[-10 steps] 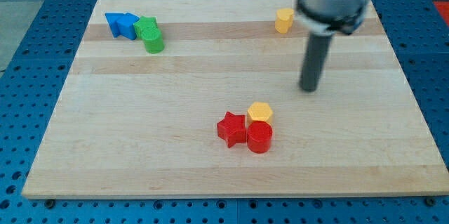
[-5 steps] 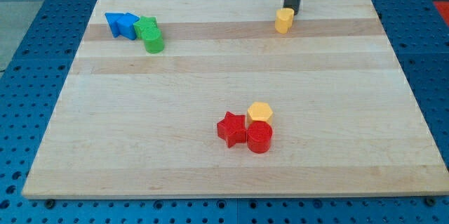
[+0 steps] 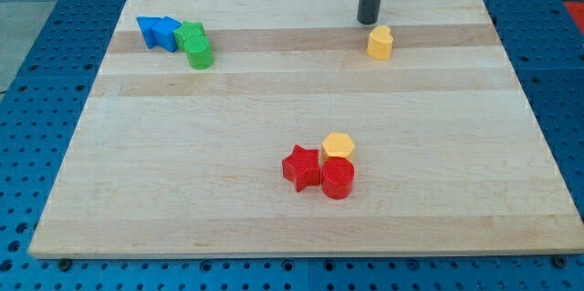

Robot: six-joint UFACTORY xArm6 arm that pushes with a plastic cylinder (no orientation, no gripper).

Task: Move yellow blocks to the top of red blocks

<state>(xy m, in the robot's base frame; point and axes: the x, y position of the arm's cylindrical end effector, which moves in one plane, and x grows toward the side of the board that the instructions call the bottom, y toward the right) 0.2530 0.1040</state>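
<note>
A yellow heart-like block (image 3: 380,43) lies near the view's top, right of centre. My tip (image 3: 368,22) stands just above and left of it, a small gap between them. A yellow hexagon block (image 3: 338,146) sits near the board's middle bottom, touching the top of a red cylinder (image 3: 337,179). A red star block (image 3: 302,167) touches the cylinder's left side.
At the view's top left, two blue blocks (image 3: 159,32) lie against a green star block (image 3: 189,34) and a green cylinder (image 3: 200,54). The wooden board (image 3: 182,163) is bordered by a blue perforated table.
The arm swung from the right-centre up to the top edge. The yellow heart-like block has been pushed down and right; my tip has shifted slightly left and lower.
</note>
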